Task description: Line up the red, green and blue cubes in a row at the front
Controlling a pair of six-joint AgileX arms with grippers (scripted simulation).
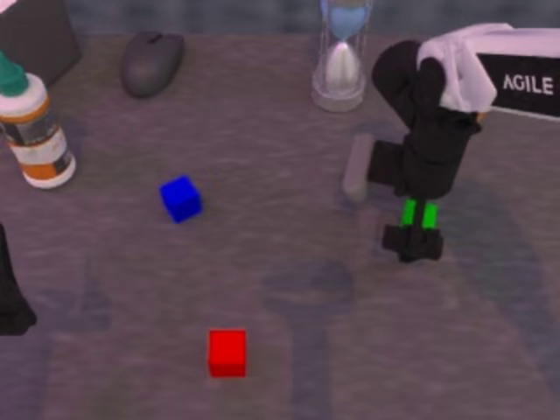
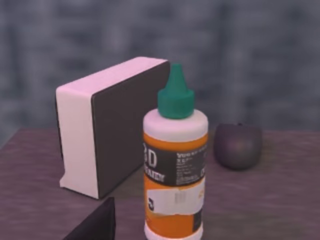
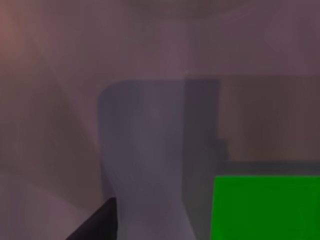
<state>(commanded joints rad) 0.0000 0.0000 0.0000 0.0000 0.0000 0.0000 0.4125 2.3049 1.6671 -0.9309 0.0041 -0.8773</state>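
The blue cube [image 1: 180, 199] lies left of the table's centre. Closer to the front edge is the red cube [image 1: 227, 353]. The green cube [image 1: 408, 213] sits at the right, mostly hidden under my right gripper [image 1: 411, 243], which hangs right over it. In the right wrist view the green cube [image 3: 265, 207] fills the near corner. One dark fingertip [image 3: 100, 225] stands apart from it with a gap between, so the jaws are open. My left gripper [image 1: 10, 311] is parked at the left edge, one finger [image 2: 97, 222] showing.
An orange-and-white bottle [image 1: 33, 131] with a green cap stands at the back left, next to a dark box [image 1: 35, 31]. A grey mouse [image 1: 151, 61] and an hourglass [image 1: 343, 57] stand along the back.
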